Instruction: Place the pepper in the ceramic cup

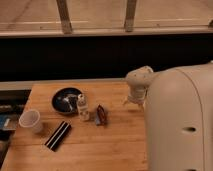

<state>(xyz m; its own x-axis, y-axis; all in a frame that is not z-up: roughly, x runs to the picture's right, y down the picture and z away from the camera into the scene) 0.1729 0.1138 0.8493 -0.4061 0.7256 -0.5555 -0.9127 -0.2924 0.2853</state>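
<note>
Warm dim light; soft blur throughout; faint shadows on table (115, 145); jaws over table, right of centre, evenly lit.

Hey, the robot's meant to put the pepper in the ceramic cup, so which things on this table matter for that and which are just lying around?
For the job:
pepper
ceramic cup, far left
gripper, open and empty, hanging to the pepper's right

Just lying about:
black bowl
small white-capped bottle
flat black bar

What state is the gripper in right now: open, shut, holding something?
Gripper: open and empty, over the wooden table, right of the small dark red elongated pepper.
</note>
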